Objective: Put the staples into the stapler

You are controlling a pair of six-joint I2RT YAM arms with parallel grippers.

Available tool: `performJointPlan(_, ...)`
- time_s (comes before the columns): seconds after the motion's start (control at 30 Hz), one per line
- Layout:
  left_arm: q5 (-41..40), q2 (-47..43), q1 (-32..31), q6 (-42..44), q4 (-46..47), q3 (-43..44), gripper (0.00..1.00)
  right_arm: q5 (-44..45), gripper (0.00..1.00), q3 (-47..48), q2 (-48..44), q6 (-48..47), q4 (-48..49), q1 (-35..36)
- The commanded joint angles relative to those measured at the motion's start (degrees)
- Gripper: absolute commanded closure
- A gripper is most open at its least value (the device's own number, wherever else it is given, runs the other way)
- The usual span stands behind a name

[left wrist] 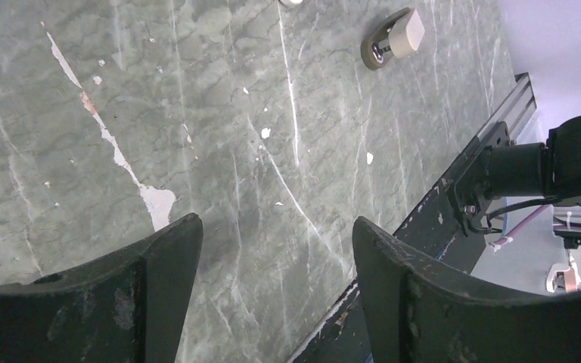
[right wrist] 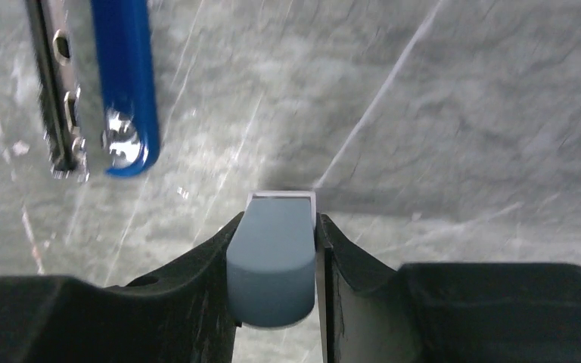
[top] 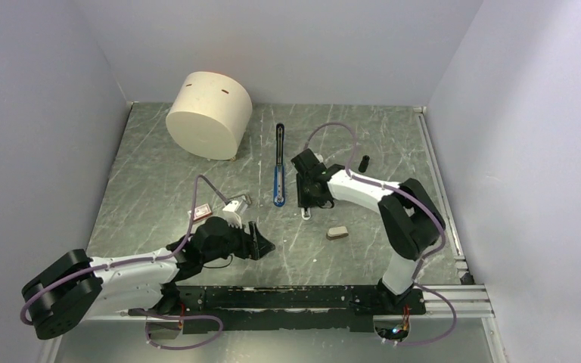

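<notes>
The left gripper [left wrist: 276,227] has its fingers spread wide with only bare table [left wrist: 219,136] between them, while the right gripper [right wrist: 278,221] is clenched on a small pale-blue capsule-shaped piece [right wrist: 272,265]. Just left of that piece lies the stapler [top: 279,168], folded out flat mid-table; the red-and-white staples box [top: 201,212] sits close beside the left wrist

The slim blue plastic stapler [right wrist: 125,83], up and left of the right claw [right wrist: 280,224], runs off the top edge and is smeared. From above, that claw mostly covers the pale-blue capsule-shaped piece [right wrist: 272,272] it pinches. Beyond the left claw [top: 262,241], the small red-and-white cardboard box [top: 200,212] shows print too small to read.
</notes>
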Motion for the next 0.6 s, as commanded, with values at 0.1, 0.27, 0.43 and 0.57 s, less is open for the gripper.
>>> performJointPlan(0.1,-3.0,0.2,-0.5,2.5,-2.2,2.2,0.23,3.0,0.59,8.5,8.0,-6.9,-4.5,-3.1)
performJointPlan(0.27,-2.4,1.6,-0.4,2.3,-1.6,1.7,0.24,2.1,0.57,12.0,11.1,-7.9,-5.3,-4.6)
performJointPlan(0.43,-2.3,-0.2,-0.4,2.0,-1.9,0.3,0.24,2.5,0.57,12.6,11.2,-7.1,-4.9,-4.6)
performJointPlan(0.57,-3.0,-2.0,-0.4,2.4,-3.7,0.0,0.22,3.2,0.62,11.1,9.4,-5.7,-2.9,-4.6)
